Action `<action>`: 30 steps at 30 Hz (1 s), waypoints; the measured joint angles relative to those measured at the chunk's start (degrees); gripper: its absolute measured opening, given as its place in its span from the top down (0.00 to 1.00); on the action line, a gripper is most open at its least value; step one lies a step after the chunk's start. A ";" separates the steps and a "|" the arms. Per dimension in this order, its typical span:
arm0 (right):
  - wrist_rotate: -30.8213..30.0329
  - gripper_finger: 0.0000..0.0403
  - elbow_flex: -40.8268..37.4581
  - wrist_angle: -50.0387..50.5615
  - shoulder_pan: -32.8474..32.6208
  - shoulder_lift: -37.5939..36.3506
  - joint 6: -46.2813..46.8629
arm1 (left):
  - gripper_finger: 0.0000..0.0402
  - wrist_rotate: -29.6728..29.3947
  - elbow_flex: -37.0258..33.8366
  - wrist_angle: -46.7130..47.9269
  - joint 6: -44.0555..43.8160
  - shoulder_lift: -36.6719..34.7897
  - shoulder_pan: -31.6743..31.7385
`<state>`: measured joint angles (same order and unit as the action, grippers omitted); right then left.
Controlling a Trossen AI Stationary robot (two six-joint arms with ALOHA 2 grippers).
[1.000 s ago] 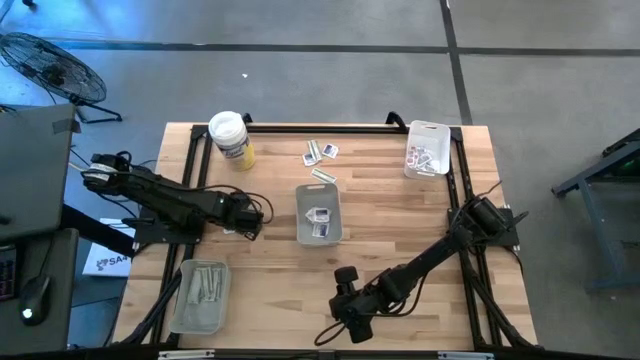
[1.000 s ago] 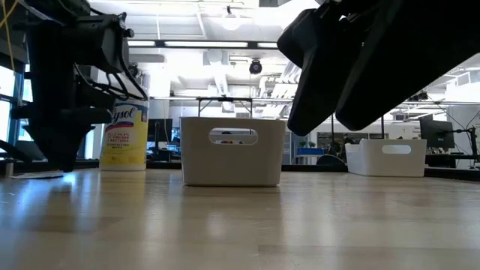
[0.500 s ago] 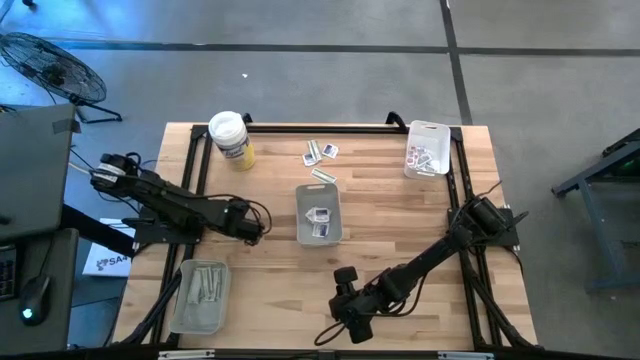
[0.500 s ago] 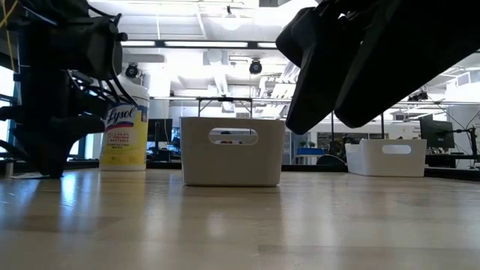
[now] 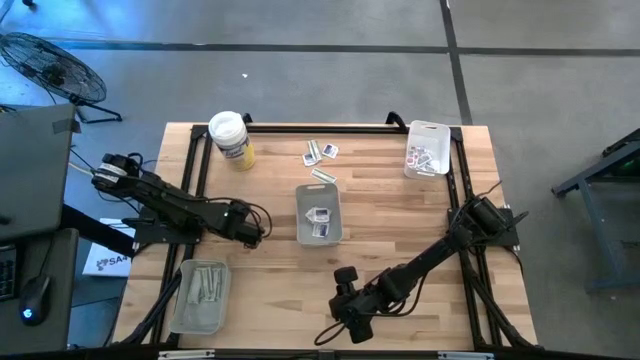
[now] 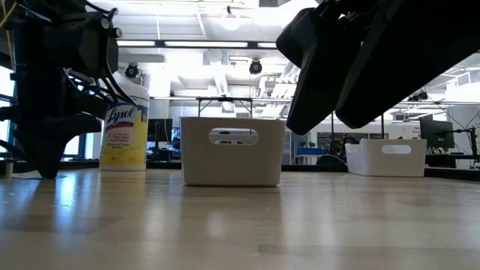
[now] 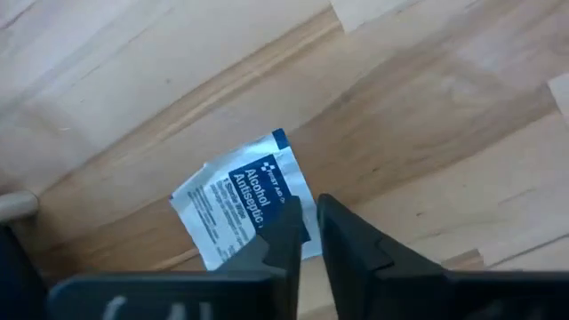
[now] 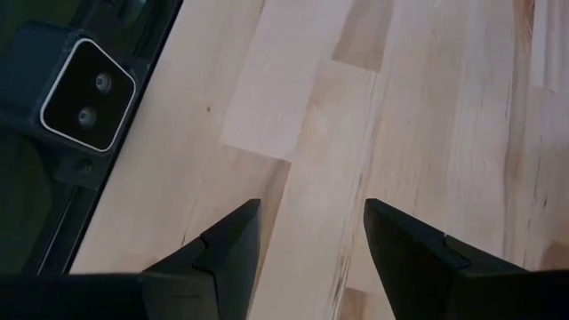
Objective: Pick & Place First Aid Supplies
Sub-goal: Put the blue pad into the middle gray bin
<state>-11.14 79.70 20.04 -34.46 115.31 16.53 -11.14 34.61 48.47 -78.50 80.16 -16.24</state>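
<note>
My left gripper [image 5: 250, 226] is low over the table's left half, left of the middle tray, and is closing on a squarish white alcohol packet with blue print [image 7: 236, 209]. Loose packets [image 5: 321, 152] and one narrow strip [image 5: 322, 175] lie flat on the wood near the far edge. More packets lie in the middle tray [image 5: 318, 213] and in the far-right tray [image 5: 427, 150]. Pale strips fill the near-left tray [image 5: 200, 293]. My right gripper [image 8: 311, 231] is open over bare wood by the table's near edge. My left gripper has its two fingers just apart over the alcohol packet at one edge, by the blue print [image 7: 283, 197]. The fingers [image 7: 342, 233] come down on it from above at a slant. The rest of the packet spreads flat beyond them.
A white-lidded round tub with a yellow label [image 5: 230, 138] stands at the far left corner. Black frame rails run along the table's left and right sides. Bare wood lies between the middle tray and the right arm [image 5: 420, 265].
My left gripper has slid a little toward the table's near edge, staying low by the wood, and its arm has swung with it. The right arm has kept still.
</note>
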 joint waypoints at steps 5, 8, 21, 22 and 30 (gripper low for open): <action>0.00 0.52 0.00 -0.07 0.00 0.00 0.07 | 0.99 0.34 -0.02 0.45 0.57 0.02 0.06; -0.02 0.52 0.00 -0.03 0.00 0.00 0.05 | 0.99 0.34 -0.02 0.62 1.57 0.02 0.06; 0.38 0.52 0.00 0.03 0.33 0.00 0.11 | 1.00 -0.96 6.03 3.95 9.68 -0.17 -1.60; 0.39 0.52 0.00 0.04 0.33 0.00 0.11 | 1.00 -1.59 6.23 3.99 9.39 -0.17 -2.19; 0.55 0.52 0.00 -0.02 0.33 0.00 0.11 | 0.92 -2.98 6.25 7.61 2.91 -0.24 -8.30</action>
<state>-10.59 79.70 20.02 -34.13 115.31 16.64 -14.13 40.86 56.09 -75.59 79.92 -24.54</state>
